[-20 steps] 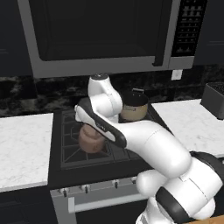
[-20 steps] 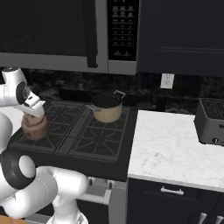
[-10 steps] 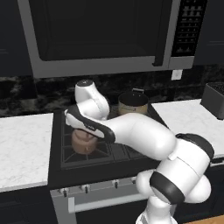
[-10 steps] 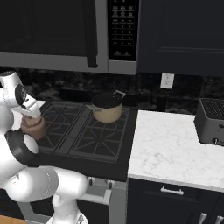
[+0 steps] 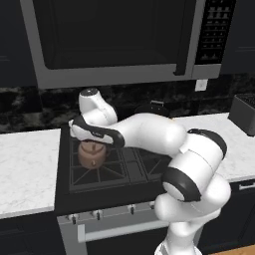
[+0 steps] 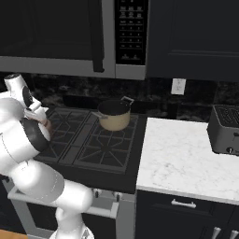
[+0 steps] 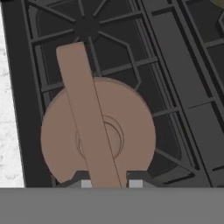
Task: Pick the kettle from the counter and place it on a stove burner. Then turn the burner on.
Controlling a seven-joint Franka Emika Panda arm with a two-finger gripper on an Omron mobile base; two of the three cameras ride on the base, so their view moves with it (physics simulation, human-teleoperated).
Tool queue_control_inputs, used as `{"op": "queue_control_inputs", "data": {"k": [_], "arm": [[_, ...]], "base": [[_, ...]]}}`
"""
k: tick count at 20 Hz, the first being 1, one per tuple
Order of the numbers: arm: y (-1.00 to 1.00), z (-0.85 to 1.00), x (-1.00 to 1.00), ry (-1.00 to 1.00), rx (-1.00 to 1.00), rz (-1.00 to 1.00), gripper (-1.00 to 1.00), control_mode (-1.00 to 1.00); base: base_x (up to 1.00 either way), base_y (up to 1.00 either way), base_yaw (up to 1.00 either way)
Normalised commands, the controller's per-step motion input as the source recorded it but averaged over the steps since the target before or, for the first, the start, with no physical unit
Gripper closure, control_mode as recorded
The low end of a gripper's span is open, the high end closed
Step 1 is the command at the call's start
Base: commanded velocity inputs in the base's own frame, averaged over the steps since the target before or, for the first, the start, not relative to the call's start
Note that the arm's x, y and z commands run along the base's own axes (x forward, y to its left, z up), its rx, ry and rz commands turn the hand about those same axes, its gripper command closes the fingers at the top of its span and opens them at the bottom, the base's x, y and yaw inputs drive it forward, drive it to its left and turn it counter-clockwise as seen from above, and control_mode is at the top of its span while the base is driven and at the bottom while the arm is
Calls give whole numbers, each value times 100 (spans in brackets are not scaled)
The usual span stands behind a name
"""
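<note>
The copper-pink kettle (image 5: 91, 154) stands over the left side of the black cooktop, at the front-left stove burner (image 5: 94, 172). I cannot tell whether its base rests on the grate. My gripper (image 5: 91, 141) reaches down from above onto its handle. In the hand view the kettle (image 7: 98, 140) lies straight below me, and its tall handle runs between my fingertips (image 7: 86, 183). The gripper (image 7: 110, 183) is shut on that handle. Beyond the kettle shows another burner (image 7: 85, 27). The white counter (image 5: 25, 164) lies left of the stove.
A tan saucepan (image 6: 114, 116) with a dark rim sits on the rear right burner. Control knobs (image 5: 94, 215) line the stove front. A microwave (image 5: 114, 40) hangs low overhead. A dark toaster (image 6: 226, 130) stands on the right counter (image 6: 186, 158).
The arm has folded and swung further left, with its elbow now out to the right. The kettle has shifted slightly left with the gripper over the left burners.
</note>
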Motion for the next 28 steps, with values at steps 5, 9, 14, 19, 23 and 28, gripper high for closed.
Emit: {"op": "queue_control_inputs", "data": {"k": [5,9,14,19,23,28], "arm": [[-3,-5,4,2,-3,0,100,-100],[0,-24,0,0,-7,0,100,-100],[0,-33,0,0,-7,0,100,-100],[0,-14,1,0,0,0,100,-100],[0,-9,0,0,0,0,-100,-100],[0,0,0,0,0,0,-100,-100]], "base": [[0,0,0],[0,0,0],[0,0,0],[0,0,0],[0,0,0],[0,0,0]]}}
